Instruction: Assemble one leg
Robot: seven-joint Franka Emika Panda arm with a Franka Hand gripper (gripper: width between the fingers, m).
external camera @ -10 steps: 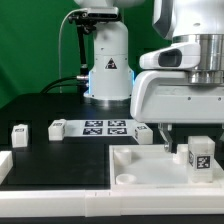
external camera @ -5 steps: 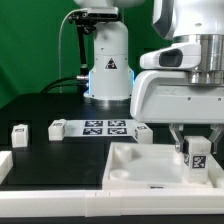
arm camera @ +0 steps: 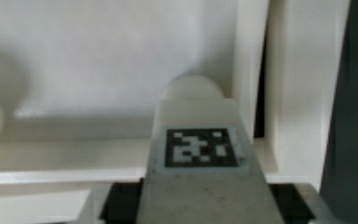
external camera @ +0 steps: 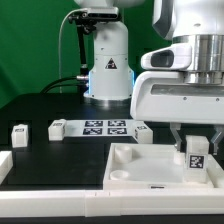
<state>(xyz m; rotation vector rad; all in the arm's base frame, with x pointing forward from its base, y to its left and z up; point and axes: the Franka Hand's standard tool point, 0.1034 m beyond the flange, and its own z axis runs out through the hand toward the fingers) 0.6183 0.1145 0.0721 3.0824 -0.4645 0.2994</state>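
Note:
My gripper (external camera: 196,140) is shut on a leg (external camera: 197,155), a small white block with a black-and-white tag, and holds it upright in the right front corner of the large white tray (external camera: 140,172). In the wrist view the leg (arm camera: 202,120) runs out from between my gripper (arm camera: 202,205), with dark fingers (arm camera: 126,200) on either side and the tray's inner corner (arm camera: 87,90) behind it. Three more legs lie on the black table: one (external camera: 18,133) at the exterior view's left, one (external camera: 57,128) beside it, one (external camera: 143,131) near the tray.
The marker board (external camera: 105,126) lies at the back of the table before the arm's white base (external camera: 108,75). A white part's edge (external camera: 4,165) shows at the exterior view's far left. The tray has a round socket (external camera: 127,176) near its front corner.
The fingers still sit about as high round the leg's top, and the leg has turned slightly and shifted a little in the tray. The other legs have not moved.

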